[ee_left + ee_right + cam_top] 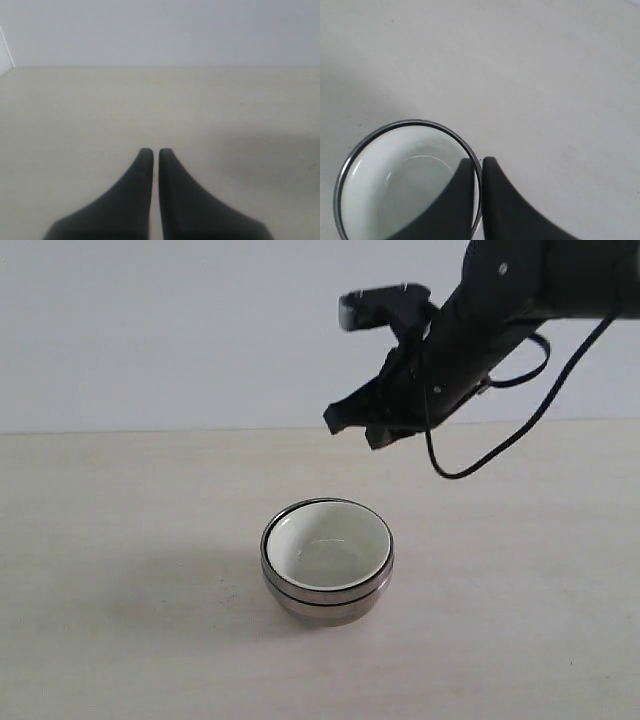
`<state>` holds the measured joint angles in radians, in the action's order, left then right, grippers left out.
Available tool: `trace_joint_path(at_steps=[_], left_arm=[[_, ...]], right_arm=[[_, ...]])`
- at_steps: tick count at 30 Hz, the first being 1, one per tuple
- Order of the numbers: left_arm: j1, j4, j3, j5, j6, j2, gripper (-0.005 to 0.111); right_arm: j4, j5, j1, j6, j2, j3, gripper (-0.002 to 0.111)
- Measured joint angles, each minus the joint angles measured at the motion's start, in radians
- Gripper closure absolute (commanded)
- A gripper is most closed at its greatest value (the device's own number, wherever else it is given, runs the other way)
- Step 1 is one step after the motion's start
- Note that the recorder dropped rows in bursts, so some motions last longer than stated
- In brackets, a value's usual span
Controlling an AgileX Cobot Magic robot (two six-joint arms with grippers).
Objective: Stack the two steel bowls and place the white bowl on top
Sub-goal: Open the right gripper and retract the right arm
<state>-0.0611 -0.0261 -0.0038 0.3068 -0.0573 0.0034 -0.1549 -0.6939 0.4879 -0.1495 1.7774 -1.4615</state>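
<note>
The two steel bowls (328,598) stand nested on the table, and the white bowl (325,548) sits inside the upper one, its pale inside showing. My right gripper (352,430) hangs well above and a little behind-right of the stack, shut with nothing between its fingers. In the right wrist view the white bowl (395,185) lies below, ringed by the steel rim (343,169), and the gripper (477,161) is seen over the bowl's edge. My left gripper (152,151) is shut and empty over bare table; it is outside the exterior view.
The pale wooden table (120,540) runs back to a plain white wall (150,330). A black cable (500,445) loops under the right arm. No other objects are in view.
</note>
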Motion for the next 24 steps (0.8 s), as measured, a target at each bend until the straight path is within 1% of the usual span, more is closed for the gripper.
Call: trace_joint_path(at_steps=[3,5,6,12,13,14,15,20,24], left_arm=[[0.000,0.000,0.000,0.000,0.000,0.000,0.103],[0.000,0.000,0.000,0.000,0.000,0.000,0.103],[0.000,0.000,0.000,0.000,0.000,0.000,0.103],[0.000,0.000,0.000,0.000,0.000,0.000,0.103],[0.000,0.000,0.000,0.000,0.000,0.000,0.103],[0.000,0.000,0.000,0.000,0.000,0.000,0.103],[0.000,0.000,0.000,0.000,0.000,0.000,0.103],[0.000,0.000,0.000,0.000,0.000,0.000,0.103],[0.000,0.000,0.000,0.000,0.000,0.000,0.103]], right_arm=[[0.000,0.030,0.000,-0.020,-0.110,0.057,0.108],[0.000,0.142,0.000,-0.023,-0.195,0.166,0.108],[0.000,0.228,0.000,-0.025,-0.259,0.248,0.108],[0.000,0.469,0.000,-0.011,-0.468,0.507,0.108],[0.000,0.555,0.000,0.002,-0.555,0.587,0.108],[0.000,0.595,0.000,0.007,-0.600,0.632,0.108],[0.000,0.660,0.000,0.019,-0.686,0.712,0.108],[0.000,0.798,0.000,0.062,-0.943,0.927,0.108],[0.000,0.869,0.000,0.104,-1.171,1.057,0.108]])
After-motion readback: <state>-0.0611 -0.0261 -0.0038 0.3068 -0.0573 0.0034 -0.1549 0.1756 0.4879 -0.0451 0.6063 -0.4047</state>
